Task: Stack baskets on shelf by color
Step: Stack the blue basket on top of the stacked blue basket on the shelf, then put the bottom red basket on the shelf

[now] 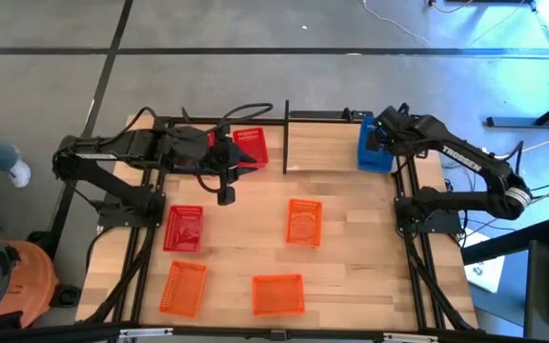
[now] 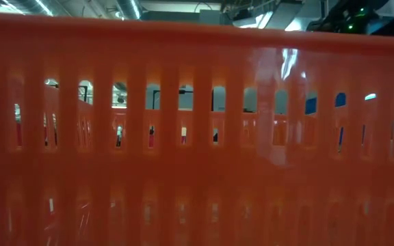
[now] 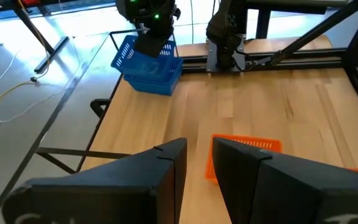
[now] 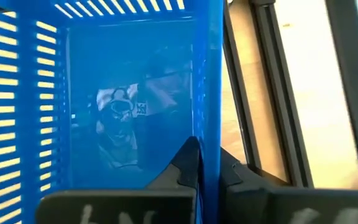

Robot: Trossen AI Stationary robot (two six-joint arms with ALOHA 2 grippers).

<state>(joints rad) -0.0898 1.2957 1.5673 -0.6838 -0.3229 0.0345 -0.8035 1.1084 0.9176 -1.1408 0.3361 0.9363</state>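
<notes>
My right gripper (image 1: 379,136) is at the shelf's (image 1: 322,143) far right end, shut on a blue basket (image 1: 374,145). The left wrist view shows that basket (image 3: 140,53) tilted atop another blue one (image 3: 157,78). A red basket (image 1: 250,148) rests on the shelf's left end. My left gripper (image 1: 225,195) hangs open and holds nothing, just in front of the red basket and above the table. On the tabletop lie one red basket (image 1: 183,229) and three orange ones (image 1: 303,221) (image 1: 183,288) (image 1: 277,293). My right gripper (image 4: 209,160) pinches one side wall (image 4: 207,124) of the blue basket at its rim, with one finger inside the basket and one outside. The fingers come from above, pointing down. The basket sits tilted in the hold, its lower part in the blue basket beneath.
Thin black posts and rails (image 1: 286,133) frame the shelf and the table's sides. An orange basket wall (image 2: 197,137) fills the low view and hides the table behind it. Bare wood (image 1: 360,248) lies between the orange baskets and the right rail.
</notes>
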